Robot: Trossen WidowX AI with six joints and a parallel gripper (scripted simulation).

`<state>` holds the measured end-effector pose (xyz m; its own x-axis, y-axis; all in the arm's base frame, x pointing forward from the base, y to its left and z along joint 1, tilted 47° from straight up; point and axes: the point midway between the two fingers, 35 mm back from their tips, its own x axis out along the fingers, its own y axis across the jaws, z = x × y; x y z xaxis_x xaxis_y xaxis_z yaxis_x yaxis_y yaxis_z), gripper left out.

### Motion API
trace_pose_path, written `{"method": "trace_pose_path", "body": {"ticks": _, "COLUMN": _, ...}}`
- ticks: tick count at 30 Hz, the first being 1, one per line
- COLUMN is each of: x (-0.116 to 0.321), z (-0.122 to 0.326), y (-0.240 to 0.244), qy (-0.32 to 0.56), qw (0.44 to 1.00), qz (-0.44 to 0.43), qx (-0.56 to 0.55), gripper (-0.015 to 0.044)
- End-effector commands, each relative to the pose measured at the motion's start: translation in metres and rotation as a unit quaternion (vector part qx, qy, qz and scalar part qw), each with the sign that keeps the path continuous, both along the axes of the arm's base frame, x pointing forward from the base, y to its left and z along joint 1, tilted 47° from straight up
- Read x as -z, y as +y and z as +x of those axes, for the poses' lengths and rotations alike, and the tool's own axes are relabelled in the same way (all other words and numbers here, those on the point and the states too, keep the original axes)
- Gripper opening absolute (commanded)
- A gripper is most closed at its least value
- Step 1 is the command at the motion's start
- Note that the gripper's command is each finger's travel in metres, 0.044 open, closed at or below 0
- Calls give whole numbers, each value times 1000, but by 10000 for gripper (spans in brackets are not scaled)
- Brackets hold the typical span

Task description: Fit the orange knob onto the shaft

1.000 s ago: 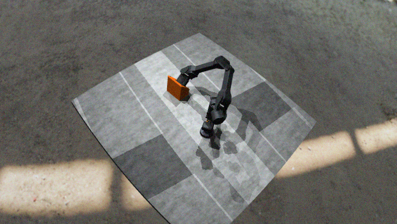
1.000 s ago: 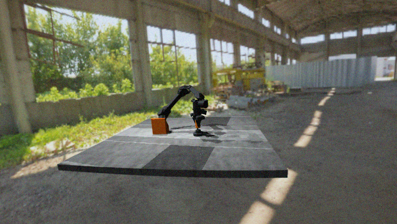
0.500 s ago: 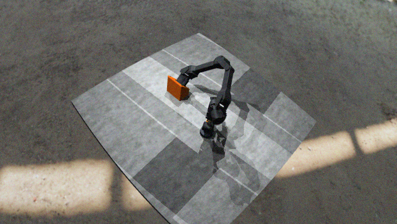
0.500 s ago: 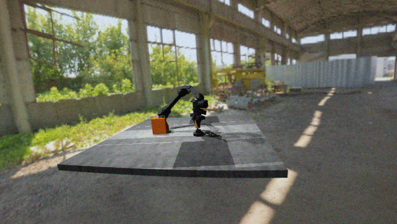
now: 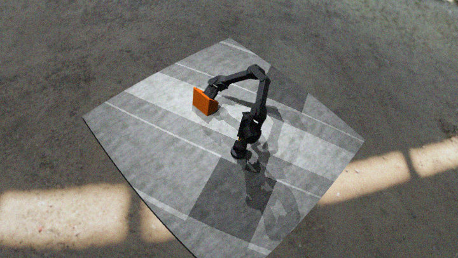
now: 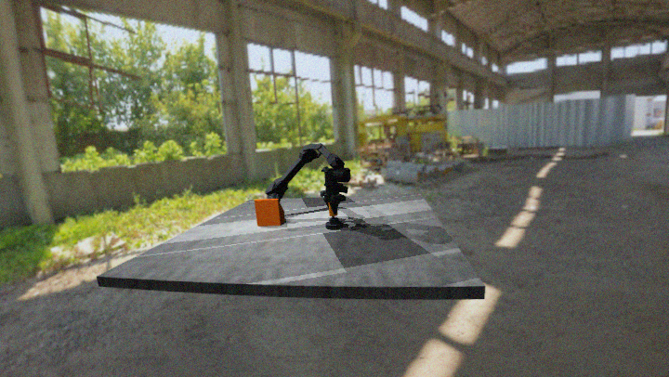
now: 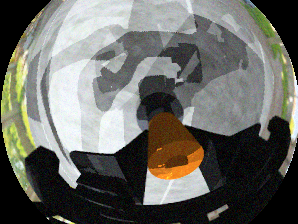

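You have the arm [image 5: 261, 96] [image 6: 293, 171] bent over, coming down from above to the round pedestal [image 5: 238, 154] [image 6: 334, 225] [image 7: 145, 116], which stands on the table [image 5: 154, 154] [image 6: 225, 262] [image 7: 225, 105]. At its end, your gripper [image 6: 331, 210] [image 7: 165, 131] is pinching the orange knob [image 6: 330, 209] [image 7: 170, 135], a finger on either side. The knob is above the pedestal, its narrower end toward it; whether it already touches the shaft, you cannot tell, since that part is hidden.

Judging by its looks, the knob is light, stiff and hard, not likely to dent or crack under a firm grip. Its sides look smooth and flare out toward the top, so flat fingers may slip or let it tip when you push. Take hold squarely across the middle of the body, evenly from both sides, and keep it upright. Turn it slowly under light downward pressure until the flats meet, then press it home. Forcing it sooner could twist it in your grip.
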<state>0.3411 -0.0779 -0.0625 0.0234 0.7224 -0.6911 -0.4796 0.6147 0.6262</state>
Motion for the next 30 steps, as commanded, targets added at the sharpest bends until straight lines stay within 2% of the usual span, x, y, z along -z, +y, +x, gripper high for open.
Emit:
{"method": "trace_pose_path", "body": {"ticks": 1, "x": -3, "z": 1, "y": -2, "qy": -2, "qw": 1000, "qz": 0, "qx": -1, "gripper": 0}}
{"method": "trace_pose_path", "body": {"ticks": 10, "x": -1, "z": 0, "y": -1, "qy": -78, "qw": 994, "qz": -2, "qx": -73, "gripper": 0}}
{"method": "trace_pose_path", "body": {"ticks": 30, "x": 1, "z": 1, "y": 1, "qy": -78, "qw": 994, "qz": -2, "qx": -73, "gripper": 0}}
